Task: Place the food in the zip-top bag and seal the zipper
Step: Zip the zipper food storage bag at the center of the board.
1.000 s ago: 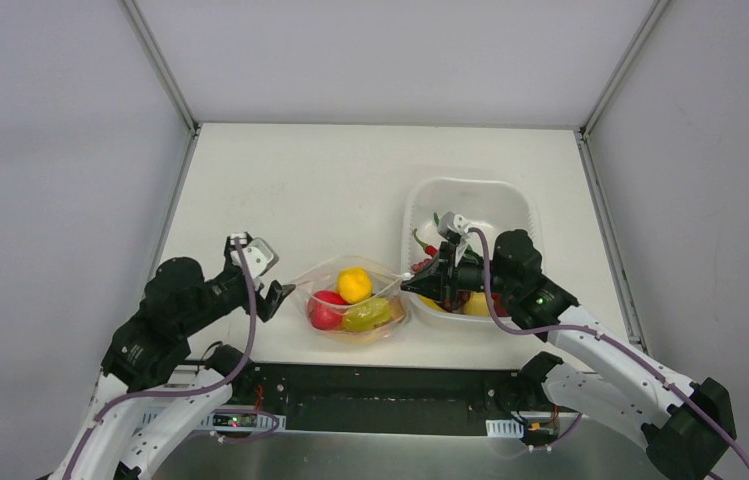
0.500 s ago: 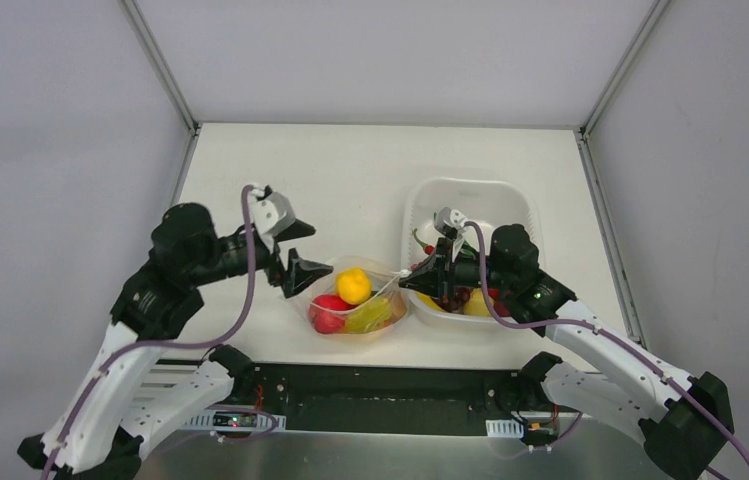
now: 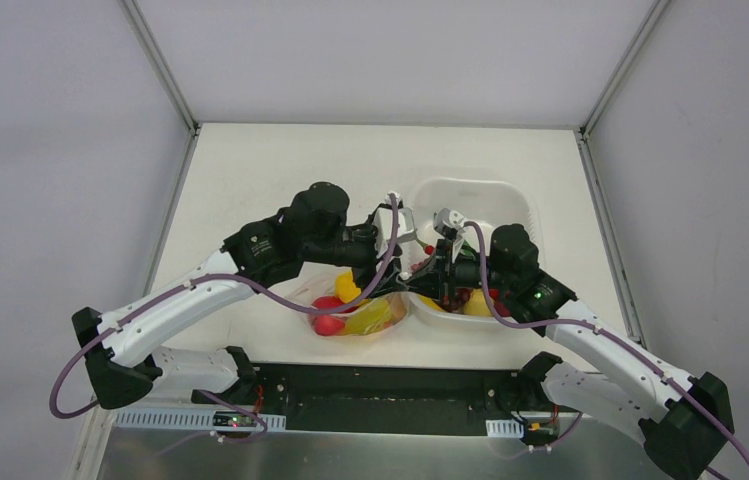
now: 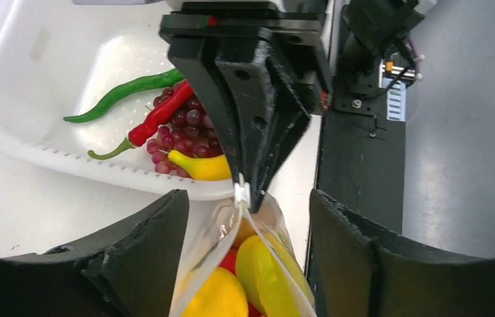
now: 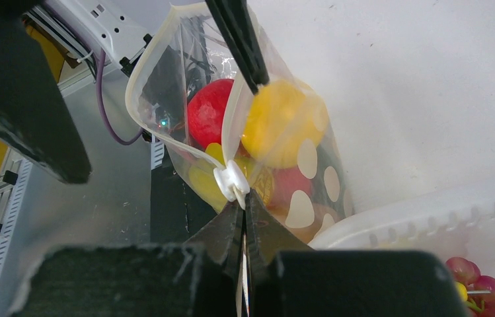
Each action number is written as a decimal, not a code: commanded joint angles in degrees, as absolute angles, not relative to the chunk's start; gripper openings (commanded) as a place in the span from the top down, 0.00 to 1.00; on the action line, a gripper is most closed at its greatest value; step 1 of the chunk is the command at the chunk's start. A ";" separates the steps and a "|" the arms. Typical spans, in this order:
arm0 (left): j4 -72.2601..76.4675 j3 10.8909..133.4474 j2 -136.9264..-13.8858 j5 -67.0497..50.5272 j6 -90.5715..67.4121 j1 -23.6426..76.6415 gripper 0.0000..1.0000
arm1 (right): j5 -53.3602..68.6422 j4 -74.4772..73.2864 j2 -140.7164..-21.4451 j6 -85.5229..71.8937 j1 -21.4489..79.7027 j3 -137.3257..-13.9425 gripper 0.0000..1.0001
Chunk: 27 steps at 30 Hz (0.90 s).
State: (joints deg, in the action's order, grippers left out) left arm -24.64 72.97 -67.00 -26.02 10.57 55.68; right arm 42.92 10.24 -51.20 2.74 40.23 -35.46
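The zip-top bag (image 3: 386, 297) lies at the near middle with its mouth open and holds a yellow fruit (image 3: 348, 287), a red one (image 3: 327, 313) and a yellow-green one (image 3: 371, 318). My right gripper (image 3: 413, 280) is shut on the bag's zipper end, just behind the white slider (image 5: 230, 181). My left gripper (image 3: 402, 262) is open, and its two fingers straddle the open mouth (image 4: 248, 257) close to the right gripper's tips (image 5: 243, 208). The two zipper strips (image 4: 277, 257) spread apart from the slider (image 4: 241, 191).
The white basket (image 3: 470, 195) stands right of the bag and touches it. In the left wrist view it holds a green chilli (image 4: 122, 92), a red chilli (image 4: 158, 115), purple grapes (image 4: 188, 135) and a small banana (image 4: 201, 168). The table's black front edge (image 3: 370, 385) is close.
My left arm has swung from the table's left side across over the bag, bringing its open gripper to the bag's mouth. My right gripper has held its grip in place.
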 commanded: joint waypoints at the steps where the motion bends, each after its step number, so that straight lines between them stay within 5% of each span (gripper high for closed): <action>1: -19.60 74.59 -69.20 -24.51 11.55 55.98 0.36 | 44.22 12.37 -50.01 2.37 39.97 -37.44 1.00; 5: -20.94 74.82 -70.62 -24.83 11.02 56.01 0.52 | 43.79 12.34 -50.09 2.90 40.04 -37.16 1.00; 16: -23.91 73.91 -71.28 -28.08 11.72 56.01 0.76 | 43.15 12.34 -49.85 3.17 40.07 -37.01 1.00; 23: -27.44 75.42 -73.30 -30.51 12.01 56.06 0.70 | 42.76 12.52 -50.02 3.43 40.00 -36.77 1.00; 27: -26.98 74.99 -72.96 -30.33 11.79 56.03 0.76 | 42.37 12.56 -49.92 3.36 40.00 -36.87 1.00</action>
State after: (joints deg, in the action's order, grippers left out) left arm -26.81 73.08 -73.38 -28.40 11.35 55.83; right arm 42.68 9.96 -51.16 2.68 40.23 -35.46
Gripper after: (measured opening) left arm 0.280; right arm 0.006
